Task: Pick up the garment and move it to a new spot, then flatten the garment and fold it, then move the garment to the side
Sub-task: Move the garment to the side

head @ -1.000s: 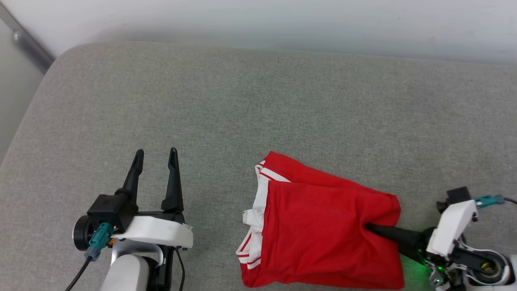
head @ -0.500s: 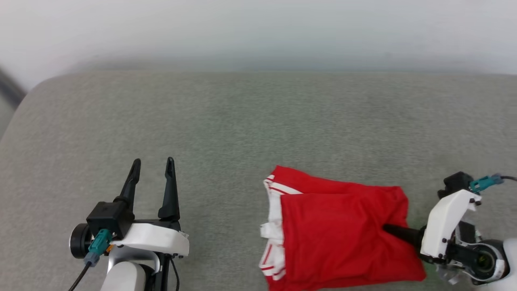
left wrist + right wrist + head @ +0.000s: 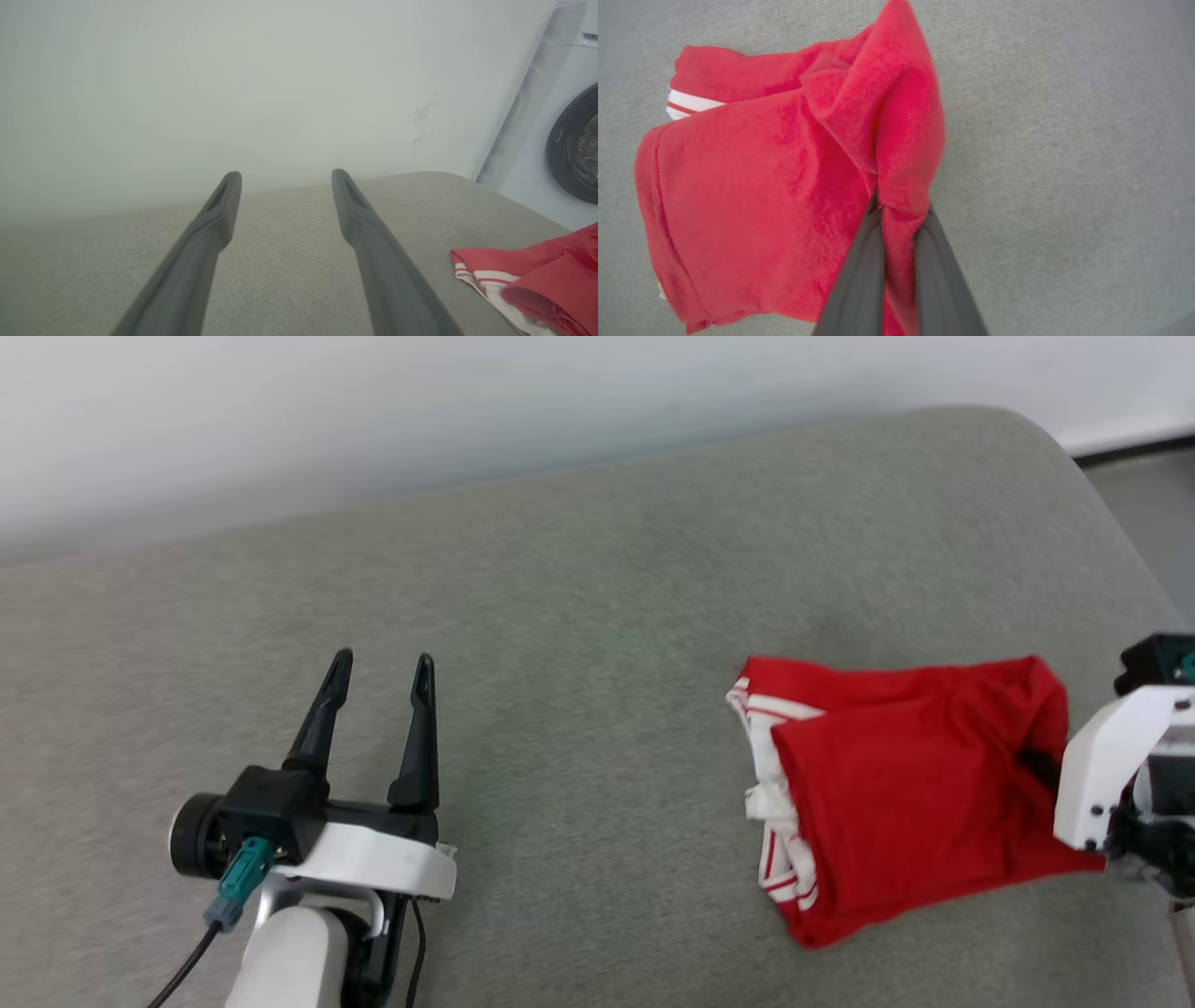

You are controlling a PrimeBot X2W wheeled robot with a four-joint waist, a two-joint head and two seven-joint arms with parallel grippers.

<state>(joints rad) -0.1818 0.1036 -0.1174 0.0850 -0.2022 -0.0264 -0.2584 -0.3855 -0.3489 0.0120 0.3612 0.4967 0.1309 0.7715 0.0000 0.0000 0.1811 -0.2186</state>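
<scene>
While right jaws pinch the folded garment [image 3: 910, 793], left jaws stand apart; its lettering seems hidden inside.

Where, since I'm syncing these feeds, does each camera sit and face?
Head: atop the robot, looking down at the grey cushion; open left gripper and right arm show.
Left wrist: along its own fingers toward the wall.
Right wrist: down at the right gripper, shut on the garment.
Shared: all three see the garment.

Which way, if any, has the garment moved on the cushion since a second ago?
Yes. The garment, clamped in the right pincer, went toward the robot's right: it now lies near the cushion's right end, earlier out of view.
</scene>
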